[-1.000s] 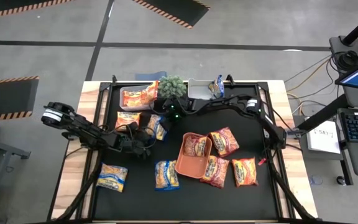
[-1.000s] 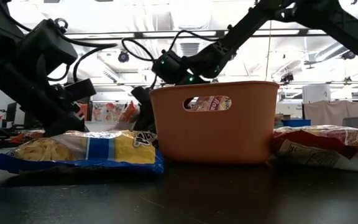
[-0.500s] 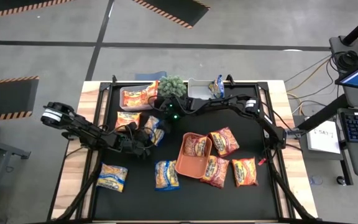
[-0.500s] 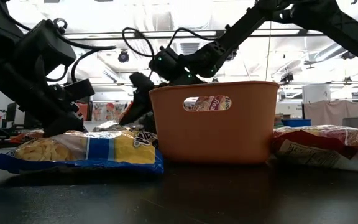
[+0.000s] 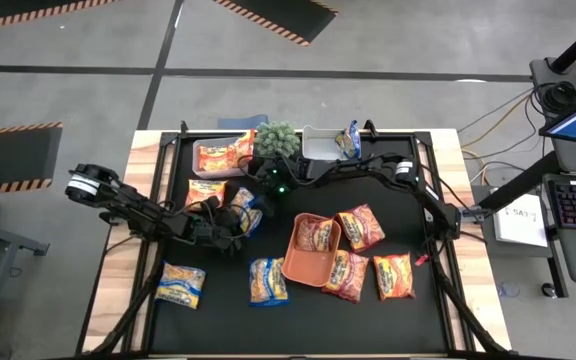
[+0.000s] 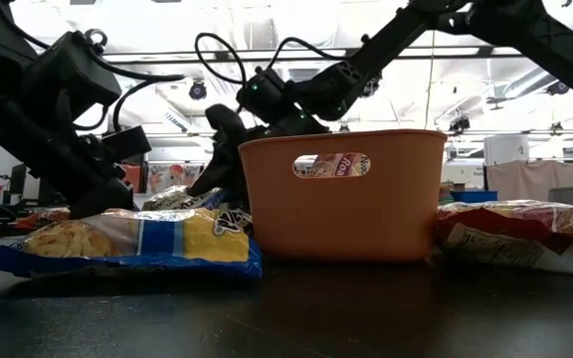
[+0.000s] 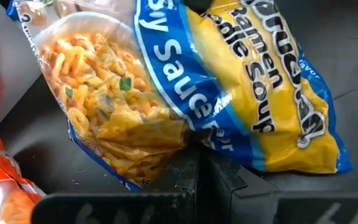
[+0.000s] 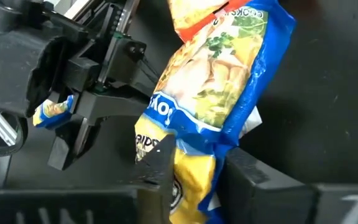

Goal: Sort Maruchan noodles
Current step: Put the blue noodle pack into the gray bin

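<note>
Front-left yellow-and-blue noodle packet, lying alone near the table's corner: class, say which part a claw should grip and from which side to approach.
Probably one short end, taken from straight above. The front-left packet lies flat on the table, apart from the other packets, so a level side approach would find little to bite on. A thin end edge suits a pinch best.

Even overhead light fills the high view, with soft shadows. In the low view, bright ceiling lights (image 6: 296, 30) blow out the background, leaving the arms in silhouette. Both wrist views are sharp at centre; glare streaks the yellow packet (image 7: 253, 81).
</note>
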Motion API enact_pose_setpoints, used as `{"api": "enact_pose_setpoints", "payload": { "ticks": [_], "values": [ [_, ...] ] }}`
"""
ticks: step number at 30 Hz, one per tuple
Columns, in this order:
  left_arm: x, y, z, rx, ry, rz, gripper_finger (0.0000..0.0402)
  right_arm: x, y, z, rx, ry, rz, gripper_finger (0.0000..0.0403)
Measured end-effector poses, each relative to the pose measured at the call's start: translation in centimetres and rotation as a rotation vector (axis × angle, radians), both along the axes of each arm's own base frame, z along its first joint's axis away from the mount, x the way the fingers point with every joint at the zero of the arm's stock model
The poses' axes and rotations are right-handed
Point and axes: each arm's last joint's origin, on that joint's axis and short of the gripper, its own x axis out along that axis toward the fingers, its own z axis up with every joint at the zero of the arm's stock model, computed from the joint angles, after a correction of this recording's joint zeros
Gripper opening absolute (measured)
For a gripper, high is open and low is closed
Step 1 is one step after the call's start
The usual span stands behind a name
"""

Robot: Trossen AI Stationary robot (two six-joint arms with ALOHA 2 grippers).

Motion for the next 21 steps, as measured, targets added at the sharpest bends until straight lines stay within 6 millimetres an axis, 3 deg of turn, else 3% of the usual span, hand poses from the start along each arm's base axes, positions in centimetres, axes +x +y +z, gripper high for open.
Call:
{"api": "enact_pose_setpoints", "payload": {
  "ticks": [10,21],
  "values": [
    [-0.7,-0.5,1.9,-0.005,-0.028,-0.077,0.0000,-0.3,0.2,0.9,-0.015,0.003,0.022,0.0020],
    [-2.6,-0.8,5.3,-0.012,-0.123,-0.123,0.0000,-1.3,0.4,3.6,-0.074,0.005,0.028,0.0014]
  ]
}}
